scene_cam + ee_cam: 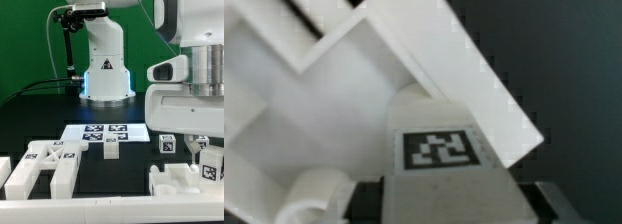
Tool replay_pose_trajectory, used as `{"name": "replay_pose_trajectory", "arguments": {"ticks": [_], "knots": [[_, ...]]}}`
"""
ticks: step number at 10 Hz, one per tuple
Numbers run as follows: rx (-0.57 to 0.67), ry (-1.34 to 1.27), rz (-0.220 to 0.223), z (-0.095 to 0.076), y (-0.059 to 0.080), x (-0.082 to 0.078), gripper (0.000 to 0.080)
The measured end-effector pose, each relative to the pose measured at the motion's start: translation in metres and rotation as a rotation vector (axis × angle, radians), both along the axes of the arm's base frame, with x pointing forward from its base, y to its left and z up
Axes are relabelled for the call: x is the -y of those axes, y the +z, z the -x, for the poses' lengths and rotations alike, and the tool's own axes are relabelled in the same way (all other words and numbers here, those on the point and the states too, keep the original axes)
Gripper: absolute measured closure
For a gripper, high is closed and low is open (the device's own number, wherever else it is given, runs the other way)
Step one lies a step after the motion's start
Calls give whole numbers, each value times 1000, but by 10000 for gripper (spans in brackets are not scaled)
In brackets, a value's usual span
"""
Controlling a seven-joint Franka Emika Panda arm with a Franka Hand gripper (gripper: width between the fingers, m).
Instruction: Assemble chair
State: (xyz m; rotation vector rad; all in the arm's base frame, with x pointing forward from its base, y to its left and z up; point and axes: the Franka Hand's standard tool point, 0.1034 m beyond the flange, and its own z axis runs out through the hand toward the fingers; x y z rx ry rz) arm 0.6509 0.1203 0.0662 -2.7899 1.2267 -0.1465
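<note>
In the wrist view my gripper (455, 200) is shut on a thick white chair part (446, 185) that carries a black-and-white tag (441, 148). The dark fingers (544, 196) press on both its sides. Just beyond it lies a large white chair piece (349, 80) with slanted bars, and a round white peg (313, 195) shows beside the held part. In the exterior view the gripper (190, 138) hangs low at the right, over a white chair piece (185, 180) with tagged parts (210, 162) around it. Its fingertips are hidden there.
A white framed chair piece with tags (45, 165) lies at the exterior view's front left. The marker board (105, 132) lies in the middle, with a small white part (111, 150) in front of it. The robot base (105, 70) stands behind.
</note>
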Motion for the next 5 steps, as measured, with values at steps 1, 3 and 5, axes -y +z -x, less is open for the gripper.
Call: {"name": "replay_pose_trajectory", "arguments": {"ticks": [1,3,5], "knots": [[-9,-127,-22,1,0,-1,509],[-15,-374,-64,1,-1,0,509],[-13,-482,-96,3,-1,-1,509]]}}
